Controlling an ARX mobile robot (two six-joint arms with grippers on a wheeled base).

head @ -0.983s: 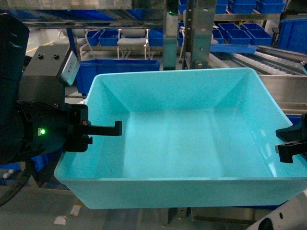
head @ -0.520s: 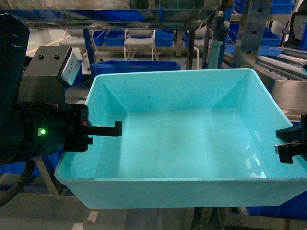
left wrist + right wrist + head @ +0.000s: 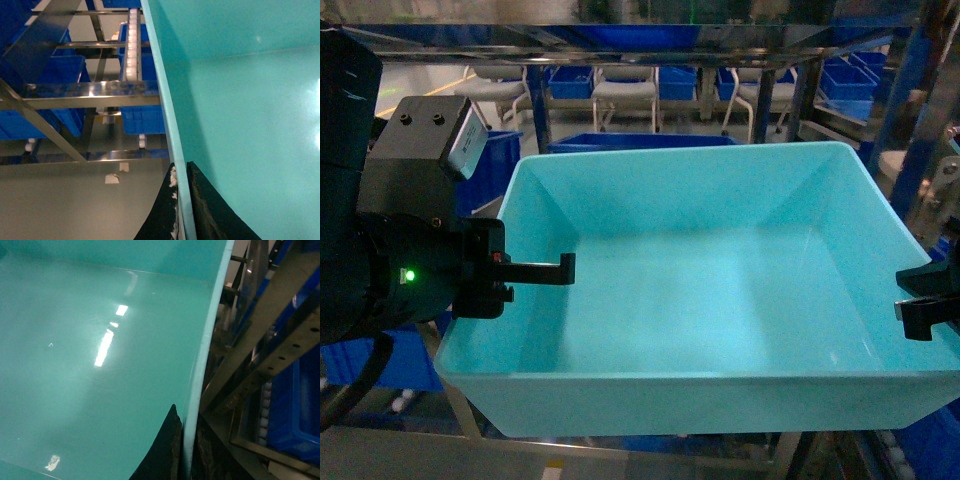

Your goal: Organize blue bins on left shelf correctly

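Mid-carry: turquoise bin [image 3: 700, 300] pinched by left gripper [image 3: 181, 200] and right gripper [image 3: 186, 450] at opposite rims, unshelved, steel shelf [image 3: 90, 95] just beyond left gripper.

No text, label, brand, number or sign can be read in any view. The turquoise bin [image 3: 710, 300] carries no markings, the dark blue bins [image 3: 142, 117] show none, and the pale scraps on the floor [image 3: 112, 177] are blank.
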